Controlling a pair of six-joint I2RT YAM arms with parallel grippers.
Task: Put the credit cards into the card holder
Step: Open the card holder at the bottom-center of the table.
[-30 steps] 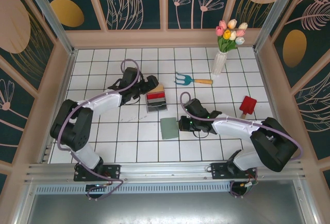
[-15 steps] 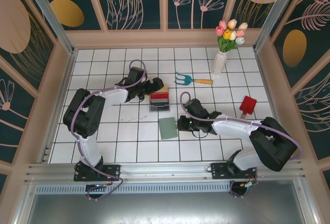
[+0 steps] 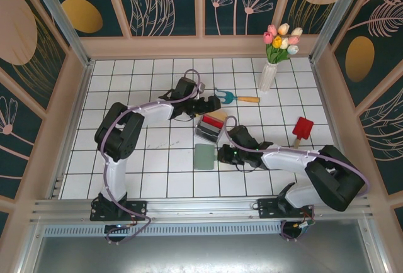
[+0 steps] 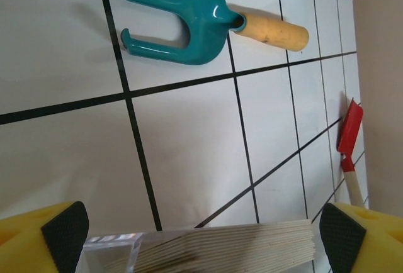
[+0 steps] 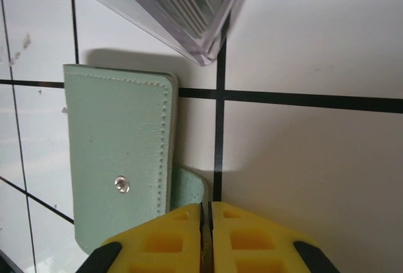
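Card holder point(image 3: 204, 156): 1, cards point(image 3: 210, 121): 1 stack

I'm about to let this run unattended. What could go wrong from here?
The right gripper is shut on the card holder's small closure tab, a thin hold that might slip or drag the holder across the tiles.

The left gripper, open around the clear tray of credit cards, could tip it; it already sits tilted.

The tray's corner lies close to the holder, so the arms may crowd each other.
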